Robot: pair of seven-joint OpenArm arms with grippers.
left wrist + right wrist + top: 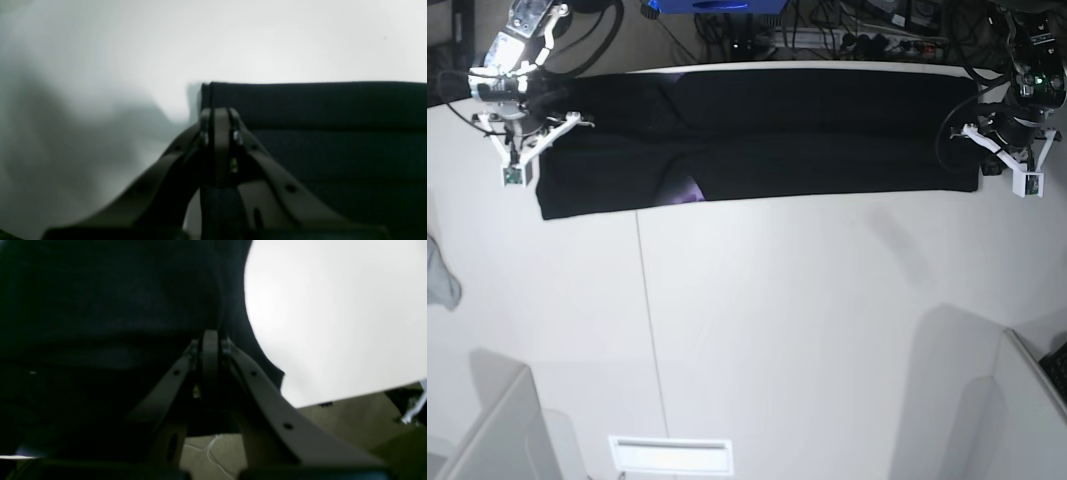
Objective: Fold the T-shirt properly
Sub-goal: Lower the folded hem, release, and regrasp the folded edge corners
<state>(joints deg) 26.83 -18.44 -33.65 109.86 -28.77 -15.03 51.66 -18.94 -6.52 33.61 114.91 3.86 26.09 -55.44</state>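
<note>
Pinching the T-shirt (pixel 757 130) with both my left end effector (pixel 218 115) and right end effector (pixel 209 336), I should move them evenly, keeping cloth taut.

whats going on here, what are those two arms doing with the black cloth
A two-armed robot is folding a black T-shirt. The shirt lies as a long band along the far edge of the white table, with a bit of purple print peeking out near its front edge. The left gripper is shut on one end and the right gripper on the other. A small grey cloth sits apart at the table's side.
</note>
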